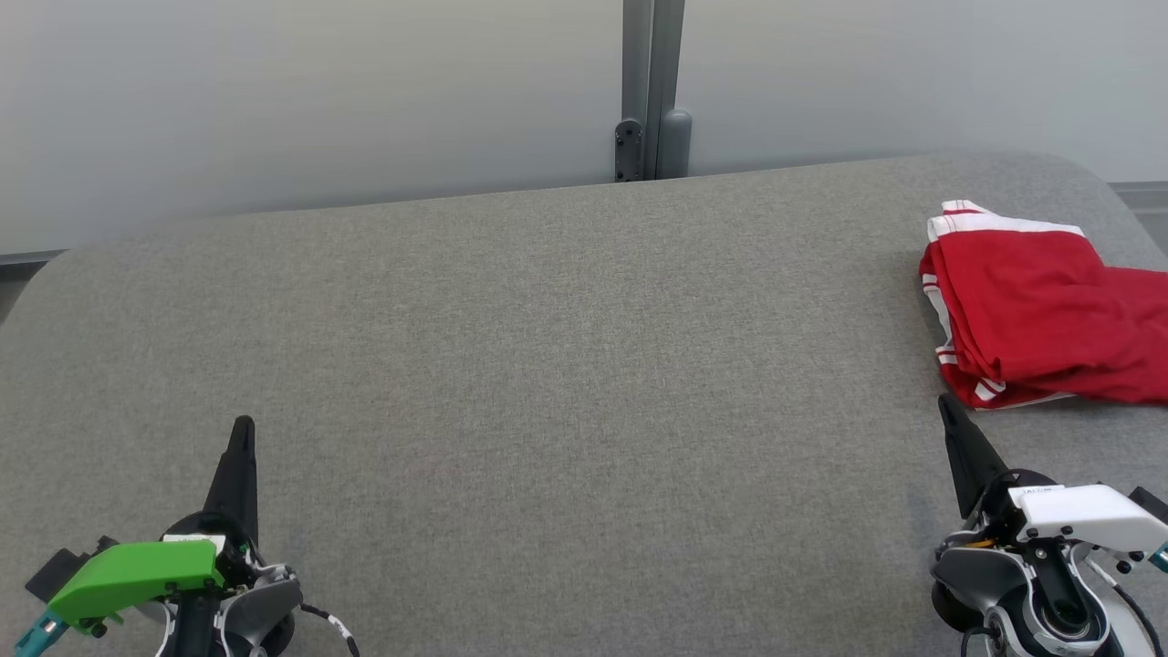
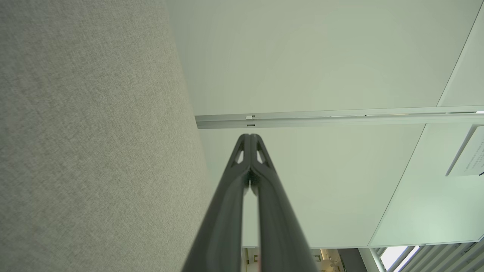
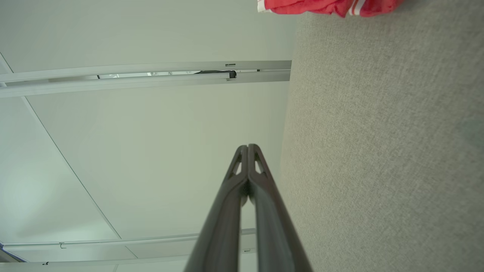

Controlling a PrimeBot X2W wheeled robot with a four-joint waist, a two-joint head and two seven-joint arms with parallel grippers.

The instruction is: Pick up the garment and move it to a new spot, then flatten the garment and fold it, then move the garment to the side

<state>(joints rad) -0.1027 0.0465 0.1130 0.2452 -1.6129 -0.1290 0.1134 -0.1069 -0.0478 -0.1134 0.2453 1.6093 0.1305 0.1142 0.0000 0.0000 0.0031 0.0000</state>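
Closed tight, the left end effector (image 1: pixel 243 431) sits at the lower left of the head view, its two long dark fingers (image 1: pixel 235 484) pressed together into one narrow point with nothing between them. A bright green cover (image 1: pixel 128 575) caps its wrist. It lies low over a wide counter (image 1: pixel 547 365) covered in grey woven fabric, tip aimed at the far edge. In the left wrist view the same fingers meet at their tips, with grey fabric on one side and a pale wall (image 2: pixel 321 56) beyond.

Across the middle of the head view, the grey counter runs back to a rounded far edge. The pale wall rises behind it, split near the centre by a grey upright post (image 1: pixel 652 82).

At the lower right is the right end effector (image 1: pixel 946 406), with a white cover (image 1: pixel 1090 511) on its wrist. It is also fully closed and grips nothing. Its tip points toward the garment (image 1: pixel 1031 310) and stops near the garment's front corner, not touching it. The garment is red with white striped trim. It lies in a loosely folded bundle at the far right of the counter and runs off the right edge of the view
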